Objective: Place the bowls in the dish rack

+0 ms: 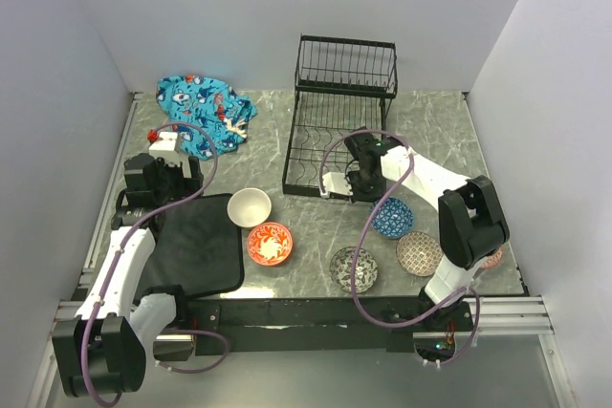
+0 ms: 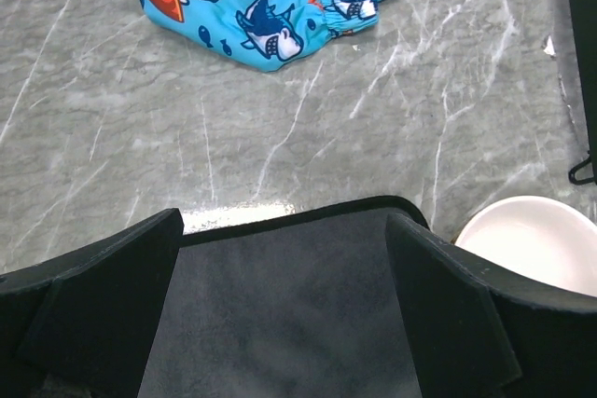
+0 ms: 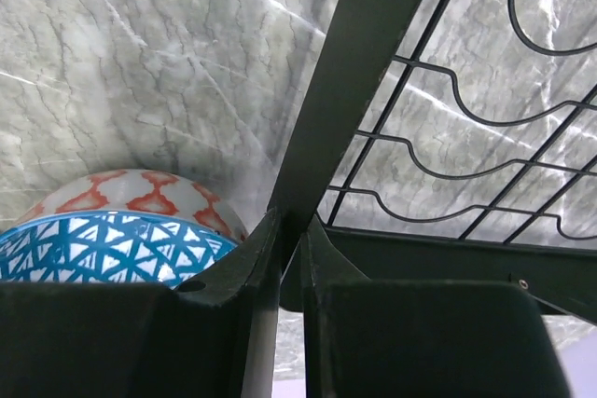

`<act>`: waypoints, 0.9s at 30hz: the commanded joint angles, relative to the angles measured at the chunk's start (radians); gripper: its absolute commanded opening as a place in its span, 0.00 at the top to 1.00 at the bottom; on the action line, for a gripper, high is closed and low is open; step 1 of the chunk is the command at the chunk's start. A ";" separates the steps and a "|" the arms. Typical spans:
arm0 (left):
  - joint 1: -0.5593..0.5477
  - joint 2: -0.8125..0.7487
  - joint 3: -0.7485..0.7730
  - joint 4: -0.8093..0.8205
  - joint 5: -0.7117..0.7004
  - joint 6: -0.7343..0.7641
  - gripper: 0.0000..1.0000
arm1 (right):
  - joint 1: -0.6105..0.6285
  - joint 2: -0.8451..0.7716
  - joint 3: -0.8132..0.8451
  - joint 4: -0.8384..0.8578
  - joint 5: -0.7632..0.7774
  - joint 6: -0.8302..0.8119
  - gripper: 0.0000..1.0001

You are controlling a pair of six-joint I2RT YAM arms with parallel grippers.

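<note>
Bowls (image 1: 250,205) (likely glazed ceramic: rigid, slick, chippable, light) lie loose on the counter (image 1: 440,131) before the dish rack (image 1: 346,66), none loaded; I would pinch each across its rim. My right gripper (image 3: 291,230) is clenched on the rack's front bar; my left gripper (image 2: 284,226) is spread, holding nothing.

Black wire dish rack (image 3: 368,62) stands upright, its front bar caught between the right fingers (image 3: 187,333). Blue bowl (image 3: 103,249) and orange-patterned bowl (image 3: 140,195) sit in front of them. Cream bowl (image 2: 532,240) lies just right of the left fingers (image 2: 448,305).
</note>
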 commanded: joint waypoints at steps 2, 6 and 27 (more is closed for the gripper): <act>-0.005 -0.017 -0.008 0.044 0.035 0.012 0.03 | -0.026 0.017 0.081 0.035 0.078 -0.020 1.00; -0.005 -0.019 -0.011 0.033 0.047 0.012 0.03 | -0.081 0.078 0.165 0.040 0.087 -0.022 1.00; -0.009 0.007 -0.008 0.050 0.061 0.018 0.03 | -0.115 0.074 0.126 0.032 0.130 -0.087 1.00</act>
